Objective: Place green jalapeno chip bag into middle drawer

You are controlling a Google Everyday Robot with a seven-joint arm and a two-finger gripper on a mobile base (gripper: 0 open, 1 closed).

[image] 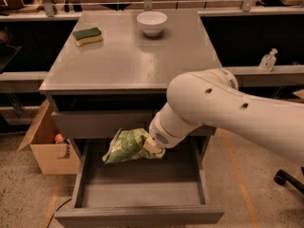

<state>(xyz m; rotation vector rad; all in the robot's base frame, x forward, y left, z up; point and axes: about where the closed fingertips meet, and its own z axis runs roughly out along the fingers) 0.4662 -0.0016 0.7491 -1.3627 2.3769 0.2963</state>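
- Camera view: the crinkly green jalapeno chip bag (127, 145) is clamped at its right end by the pale two-finger gripper (153, 145)
- The bag is suspended over the rear of the open grey middle drawer (142, 216)
- A green-topped yellow sponge (88, 35) and a white bowl (152, 22) are set on the grey cabinet top (133, 56)

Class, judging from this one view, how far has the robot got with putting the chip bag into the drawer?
Done: the middle drawer stands pulled open, its floor bare. In hand: the gripper grips the green jalapeno chip bag over the drawer's rear part. Left, as it seems: lower the bag onto the floor and let go.
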